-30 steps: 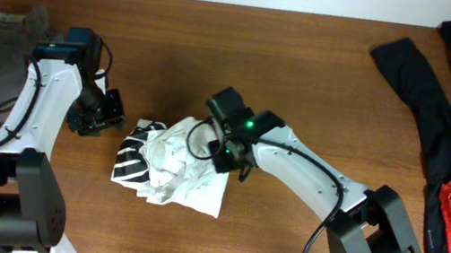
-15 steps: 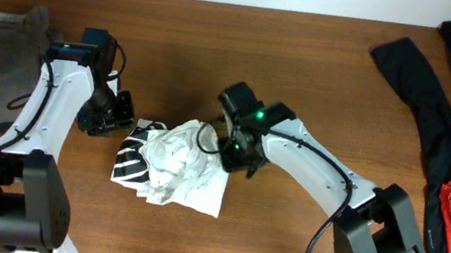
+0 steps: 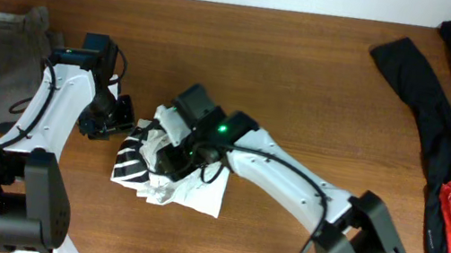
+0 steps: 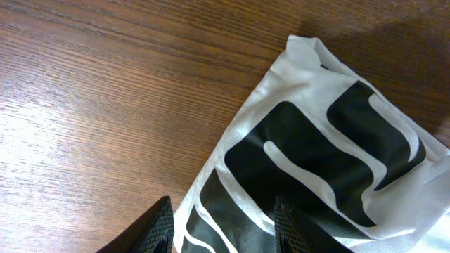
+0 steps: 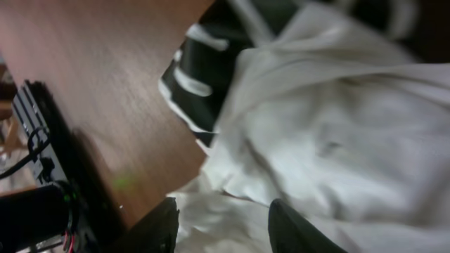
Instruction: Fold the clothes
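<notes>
My left gripper and right gripper stand parted, empty, over the crumpled white T-shirt. Closing here, I risk pinching several layers together.

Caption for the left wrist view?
Open left gripper above the black-barred edge of the white T-shirt on the wooden table.

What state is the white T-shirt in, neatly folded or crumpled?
Crumpled. The white T-shirt lies in a lumpy, creased heap, its black-barred print partly hidden under loose white folds.
</notes>
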Motion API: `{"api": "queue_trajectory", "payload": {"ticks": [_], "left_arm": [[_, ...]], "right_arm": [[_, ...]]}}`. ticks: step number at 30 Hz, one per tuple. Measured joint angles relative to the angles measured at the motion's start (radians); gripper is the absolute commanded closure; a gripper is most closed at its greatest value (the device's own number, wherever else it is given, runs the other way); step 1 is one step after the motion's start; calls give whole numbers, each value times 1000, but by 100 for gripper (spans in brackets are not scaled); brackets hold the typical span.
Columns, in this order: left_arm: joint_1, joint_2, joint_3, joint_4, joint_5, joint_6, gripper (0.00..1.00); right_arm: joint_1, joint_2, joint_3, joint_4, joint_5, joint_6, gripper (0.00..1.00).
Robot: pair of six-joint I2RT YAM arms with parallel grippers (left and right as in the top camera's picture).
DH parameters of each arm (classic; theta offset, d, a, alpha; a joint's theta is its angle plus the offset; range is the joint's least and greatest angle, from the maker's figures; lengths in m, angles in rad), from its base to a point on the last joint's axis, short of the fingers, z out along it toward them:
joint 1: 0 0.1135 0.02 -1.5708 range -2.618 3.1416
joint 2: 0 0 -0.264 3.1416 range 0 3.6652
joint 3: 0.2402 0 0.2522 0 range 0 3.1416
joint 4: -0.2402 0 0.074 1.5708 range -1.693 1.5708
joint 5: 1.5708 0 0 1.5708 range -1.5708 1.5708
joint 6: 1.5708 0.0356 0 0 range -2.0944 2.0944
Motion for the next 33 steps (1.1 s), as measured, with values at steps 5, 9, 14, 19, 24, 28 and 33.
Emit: {"api": "queue_trajectory", "payload": {"ticks": [5,9,14,19,24,28,33], "left_arm": [[0,0,-2,0,-5,0,54],[0,0,-2,0,-6,0,54],[0,0,-2,0,-6,0,53],[0,0,-2,0,-6,0,53],[0,0,-2,0,-6,0,53],[0,0,-2,1,-6,0,53],[0,0,-2,-2,-6,0,53]], "right_arm": [[36,43,0,108,-18,-2,51],[42,64,0,125,2,-2,51],[42,105,0,168,62,-3,57],[42,124,0,169,77,-5,96],[29,116,6,9,78,37,96],[-22,19,6,-210,98,55,96],[-77,-89,20,-350,134,61,95]]}}
